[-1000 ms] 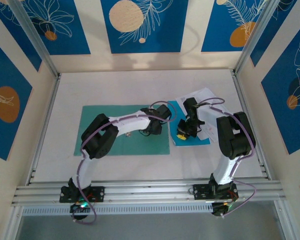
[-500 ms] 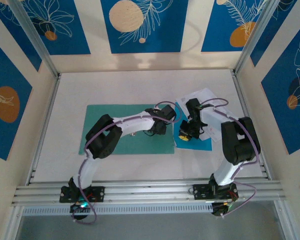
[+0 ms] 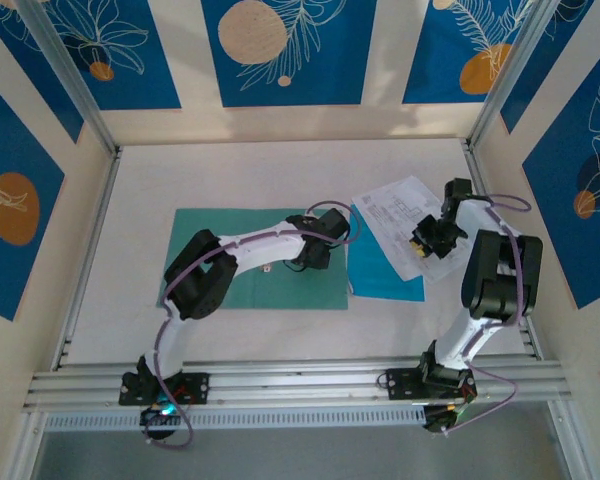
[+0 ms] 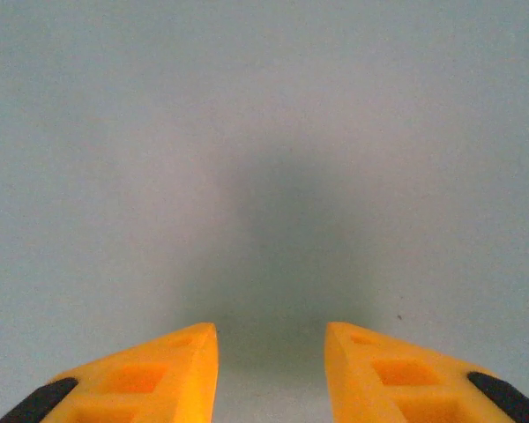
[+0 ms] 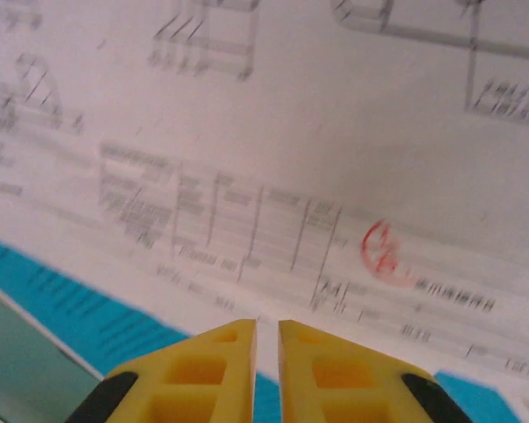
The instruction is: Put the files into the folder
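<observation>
Hovering low over teal folder (image 3: 280,290), centre frame: left tool (image 4: 271,330) part-open, empty, probably steadying it. Right tool (image 5: 266,328) closed, apparently empty, nosing white files (image 5: 291,159), centre right.

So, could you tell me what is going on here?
Two robot arms are filing papers. The left arm's jaws stand open close over the teal folder, holding nothing. The right arm's jaws, nearly closed, hover over the white printed sheets, which partly cover a blue sheet beside the folder. No sheet is on the folder yet.

Qty: 1 teal folder (image 3: 280,290), 1 blue sheet (image 3: 380,275), white printed sheets (image 3: 390,205) overlapped, exact no. unclear.
</observation>
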{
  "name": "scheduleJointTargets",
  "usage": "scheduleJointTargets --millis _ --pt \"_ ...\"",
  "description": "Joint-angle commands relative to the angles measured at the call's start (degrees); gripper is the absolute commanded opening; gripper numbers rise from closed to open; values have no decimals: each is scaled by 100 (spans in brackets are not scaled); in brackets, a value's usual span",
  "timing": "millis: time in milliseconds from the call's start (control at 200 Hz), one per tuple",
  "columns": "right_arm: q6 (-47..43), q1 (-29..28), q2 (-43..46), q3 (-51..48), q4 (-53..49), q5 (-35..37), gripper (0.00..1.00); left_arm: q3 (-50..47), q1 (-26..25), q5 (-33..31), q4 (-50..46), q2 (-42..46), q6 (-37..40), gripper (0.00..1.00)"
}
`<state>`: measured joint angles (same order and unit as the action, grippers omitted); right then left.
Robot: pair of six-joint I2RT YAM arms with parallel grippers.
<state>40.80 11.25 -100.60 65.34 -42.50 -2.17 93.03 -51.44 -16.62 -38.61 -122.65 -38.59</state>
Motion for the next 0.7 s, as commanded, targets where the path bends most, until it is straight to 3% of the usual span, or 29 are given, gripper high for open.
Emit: scheduleJointTargets --millis 0,310,695 --pt "69 78 -378 141 -321 -257 15 -10 73 229 -148 -73 20 35" --pt "-147 29 -768 -50 -455 -355 9 174 -23 594 123 -630 -21 31" --pt "-230 -8 -734 -254 -459 -200 6 592 -37 505 -19 -787 -182 32"
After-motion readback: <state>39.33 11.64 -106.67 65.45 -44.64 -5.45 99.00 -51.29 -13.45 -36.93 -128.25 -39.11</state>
